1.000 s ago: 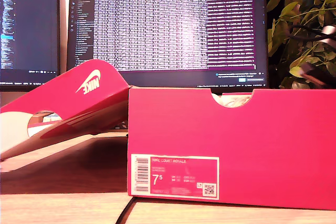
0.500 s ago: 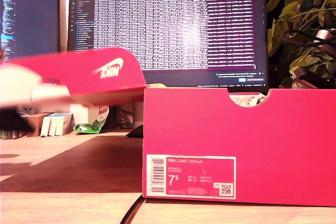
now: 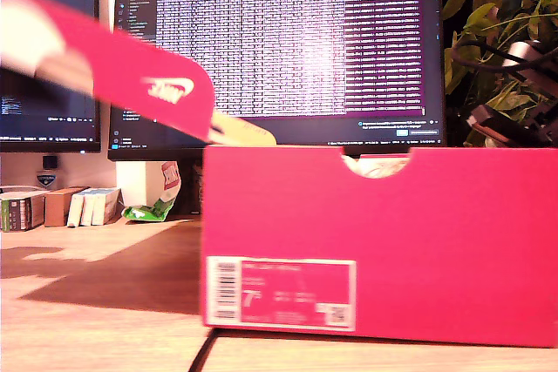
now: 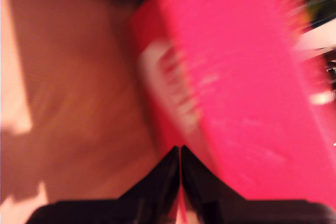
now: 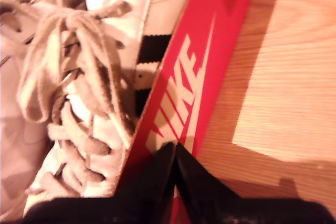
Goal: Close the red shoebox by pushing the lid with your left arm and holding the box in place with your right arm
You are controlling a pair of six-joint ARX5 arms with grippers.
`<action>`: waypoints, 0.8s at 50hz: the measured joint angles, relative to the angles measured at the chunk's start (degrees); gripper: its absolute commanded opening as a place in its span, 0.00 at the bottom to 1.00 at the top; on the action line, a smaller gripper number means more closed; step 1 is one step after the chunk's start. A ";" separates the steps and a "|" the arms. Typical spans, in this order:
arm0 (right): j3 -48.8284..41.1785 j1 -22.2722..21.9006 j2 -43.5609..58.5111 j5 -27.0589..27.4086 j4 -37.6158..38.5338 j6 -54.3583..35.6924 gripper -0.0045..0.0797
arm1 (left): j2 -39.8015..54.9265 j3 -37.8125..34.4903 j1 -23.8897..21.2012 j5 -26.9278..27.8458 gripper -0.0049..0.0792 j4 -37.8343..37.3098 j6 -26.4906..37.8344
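On the wooden desk (image 3: pixel 96 302), red shoebox (image 3: pixel 375 241) upright, white label (image 3: pixel 279 292) on the end facing the exterior view. Lid (image 3: pixel 131 76) raised and tilted, hinged at the box's upper corner on the exterior view's left, sloping up and away from it, white logo showing, motion-blurred.

My first gripper (image 4: pixel 180 153): fingertips drawn together to a point, a thin sliver of red between the fingers further back. Broad red surface directly ahead of the tips and off to one side; too blurred to tell lid from box, or whether anything is truly pinched.

My second gripper (image 5: pixel 175 150): fingers closed to a point over the top edge of the box's long wall, the red card running in between them. White logo lettering just ahead of the tips. Beyond the wall on one side, a pale shoe (image 5: pixel 79 77) with loose laces inside the box; on the other side, bare desk.

Behind the box, a wide monitor (image 3: pixel 279 50) full of text, and a leafy plant (image 3: pixel 497 41) at the exterior view's right.
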 measured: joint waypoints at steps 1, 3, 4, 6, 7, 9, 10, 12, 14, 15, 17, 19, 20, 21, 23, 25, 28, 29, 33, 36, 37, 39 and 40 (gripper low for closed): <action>0.00 0.13 0.00 -0.17 0.09 0.00 0.04 | -0.59 0.55 -0.04 0.31 0.04 0.02 0.00; 0.00 0.31 0.02 -0.48 0.46 0.04 0.04 | -1.75 1.55 -0.26 0.70 0.04 0.09 -1.01; 0.00 0.46 0.02 -0.63 0.79 0.09 0.04 | -2.32 2.01 -0.39 0.92 0.04 0.11 -1.01; 0.00 0.61 0.02 -0.81 1.46 0.28 0.04 | -3.28 2.80 -0.90 1.36 0.04 0.31 -1.64; 0.00 0.70 0.02 -0.87 1.84 0.28 0.04 | -3.69 3.21 -1.22 1.66 0.04 0.33 -1.64; 0.00 0.85 0.02 -0.96 2.75 1.36 0.04 | -4.24 4.09 -2.05 2.32 0.04 0.35 -3.13; 0.00 0.87 0.02 -0.98 3.26 1.36 0.04 | -4.42 4.55 -2.58 2.69 0.04 0.39 -3.13; 0.00 0.90 0.02 -0.96 4.17 1.38 0.04 | -4.50 5.38 -3.74 3.28 0.04 0.61 -4.20; 0.02 0.87 0.02 -0.96 4.46 1.38 0.04 | -4.50 6.03 -5.25 3.48 0.04 0.90 -4.31; 0.04 0.85 0.02 -0.96 4.42 1.38 0.04 | -4.50 6.21 -6.01 3.45 0.04 1.14 -4.81; 0.20 0.68 0.02 -0.96 4.17 1.38 0.04 | -4.50 6.36 -7.67 3.45 0.04 1.88 -4.94; 0.61 0.22 0.02 -1.03 3.54 1.38 0.04 | -4.50 6.36 -9.33 3.39 0.04 2.91 -5.92; 0.96 -0.13 0.02 -1.05 3.26 1.38 0.04 | -4.50 6.36 -10.40 3.37 0.04 3.67 -6.12; 1.33 -0.48 0.02 -1.03 2.95 1.38 0.04 | -4.50 6.36 -11.30 3.32 0.04 4.42 -6.75; 2.43 -1.40 0.02 -0.94 2.27 1.36 0.04 | -4.50 6.36 -13.05 3.23 0.04 6.32 -7.98; 3.98 -2.29 0.02 -0.37 1.33 1.33 0.04 | -4.50 6.36 -14.60 3.02 0.04 8.35 -7.98; 6.71 -4.02 0.02 -0.15 -0.42 0.20 0.04 | -4.50 6.36 -16.83 2.80 0.04 11.54 -9.60; 7.58 -4.59 0.02 -0.13 -1.16 -0.22 0.04 | -4.50 6.38 -17.40 2.69 0.04 12.35 -9.60; 11.72 -7.78 0.02 -0.09 -4.81 -1.86 0.04 | -4.50 6.82 -19.78 1.99 0.04 14.86 -12.33; 14.47 -9.90 0.02 0.00 -7.61 -3.17 0.04 | -4.50 7.50 -21.22 1.42 0.04 16.48 -12.66; 15.47 -10.67 0.02 0.02 -8.66 -3.30 0.04 | -4.50 7.87 -21.70 1.07 0.04 16.94 -12.70; 17.31 -11.87 0.00 0.04 -10.62 -3.69 0.04 | -4.50 8.50 -22.49 0.13 0.04 17.94 -12.70; 18.05 -12.37 0.00 0.00 -11.34 -3.83 0.04 | -4.50 8.81 -22.80 -0.22 0.04 18.36 -12.70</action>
